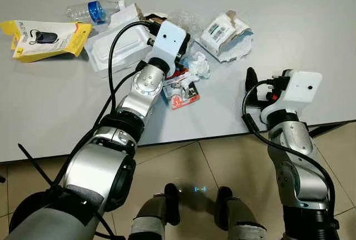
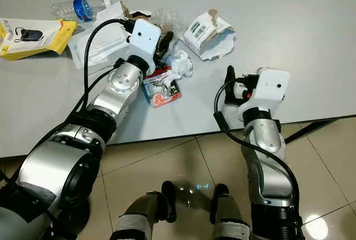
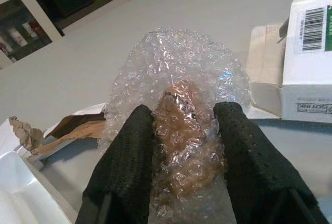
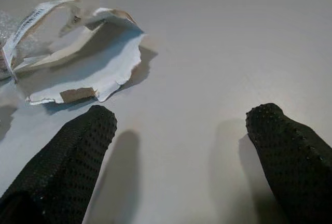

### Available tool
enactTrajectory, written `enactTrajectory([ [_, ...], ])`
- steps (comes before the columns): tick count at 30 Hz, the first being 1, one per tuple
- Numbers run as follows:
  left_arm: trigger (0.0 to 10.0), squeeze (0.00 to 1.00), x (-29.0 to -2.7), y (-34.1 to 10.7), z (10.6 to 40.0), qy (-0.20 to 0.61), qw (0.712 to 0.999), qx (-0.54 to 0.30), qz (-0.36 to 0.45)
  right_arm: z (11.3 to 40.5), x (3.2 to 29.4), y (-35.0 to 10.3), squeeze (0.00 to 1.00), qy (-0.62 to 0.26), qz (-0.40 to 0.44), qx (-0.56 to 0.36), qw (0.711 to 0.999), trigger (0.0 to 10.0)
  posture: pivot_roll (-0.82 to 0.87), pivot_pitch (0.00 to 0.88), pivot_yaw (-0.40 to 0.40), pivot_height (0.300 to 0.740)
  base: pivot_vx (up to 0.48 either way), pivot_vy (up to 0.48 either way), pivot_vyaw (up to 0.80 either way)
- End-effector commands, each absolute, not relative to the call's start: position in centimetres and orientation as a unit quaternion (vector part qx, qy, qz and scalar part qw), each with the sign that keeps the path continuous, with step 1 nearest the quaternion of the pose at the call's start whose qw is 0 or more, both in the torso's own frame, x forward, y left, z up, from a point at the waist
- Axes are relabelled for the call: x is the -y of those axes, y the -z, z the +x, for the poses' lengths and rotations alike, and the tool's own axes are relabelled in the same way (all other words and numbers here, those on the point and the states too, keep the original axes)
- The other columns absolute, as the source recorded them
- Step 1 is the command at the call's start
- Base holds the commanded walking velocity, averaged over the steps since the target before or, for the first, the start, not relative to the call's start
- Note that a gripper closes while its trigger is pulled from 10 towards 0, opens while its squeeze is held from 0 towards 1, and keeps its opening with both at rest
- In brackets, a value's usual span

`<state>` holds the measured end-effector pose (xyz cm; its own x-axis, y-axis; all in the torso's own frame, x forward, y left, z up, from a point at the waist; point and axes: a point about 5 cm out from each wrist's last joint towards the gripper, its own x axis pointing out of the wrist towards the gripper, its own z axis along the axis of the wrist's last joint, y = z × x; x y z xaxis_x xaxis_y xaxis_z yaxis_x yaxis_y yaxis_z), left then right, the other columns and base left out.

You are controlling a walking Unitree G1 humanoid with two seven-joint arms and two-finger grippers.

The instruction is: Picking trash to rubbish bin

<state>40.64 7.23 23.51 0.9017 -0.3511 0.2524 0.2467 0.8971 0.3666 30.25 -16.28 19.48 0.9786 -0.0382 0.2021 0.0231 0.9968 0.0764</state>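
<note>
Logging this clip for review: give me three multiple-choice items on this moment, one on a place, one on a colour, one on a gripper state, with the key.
1. Where does the yellow package lie?
A. at the table's left end
B. on the floor
C. under the right gripper

2. What colour is the label on the plastic bottle?
A. red
B. blue
C. green

3. How does the left gripper stand?
A. shut on nothing
B. pulled back off the table
C. fingers on either side of the bubble wrap

Key: 1 A, it lies left of all other trash; 2 B, a blue band; 3 C, the wrist view shows wrap between the fingers.
</note>
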Motion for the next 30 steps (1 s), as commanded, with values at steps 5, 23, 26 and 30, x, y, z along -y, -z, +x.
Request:
enactTrajectory([
  [5, 10.0, 0.00, -8.2, -22.6, 40.2, 0.138, 0.957, 0.173, 0.186, 30.7, 16.3, -18.6, 0.00, 0.018, 0.043, 0.087, 0.995, 10.0, 0.02, 0.328, 0.150, 0.740, 0.000, 0.000, 0.00],
  [23, 10.0, 0.00, -9.5, -29.0, 37.6, 0.071, 0.928, 0.346, 0.120, 32.0, 16.2, -19.5, 0.00, 0.009, 0.042, 0.106, 0.993, 10.0, 0.02, 0.280, 0.128, 0.740, 0.000, 0.000, 0.00],
  [26, 10.0, 0.00, -9.5, -29.3, 37.2, 0.067, 0.925, 0.358, 0.105, 32.1, 16.2, -19.6, 0.00, 0.009, 0.042, 0.111, 0.993, 10.0, 0.02, 0.269, 0.127, 0.740, 0.000, 0.000, 0.00],
  [30, 10.0, 0.00, -9.7, -29.4, 36.6, 0.057, 0.923, 0.369, 0.098, 32.4, 16.4, -20.0, 0.00, 0.013, 0.044, 0.123, 0.991, 10.0, 0.02, 0.255, 0.128, 0.740, 0.000, 0.000, 0.00],
])
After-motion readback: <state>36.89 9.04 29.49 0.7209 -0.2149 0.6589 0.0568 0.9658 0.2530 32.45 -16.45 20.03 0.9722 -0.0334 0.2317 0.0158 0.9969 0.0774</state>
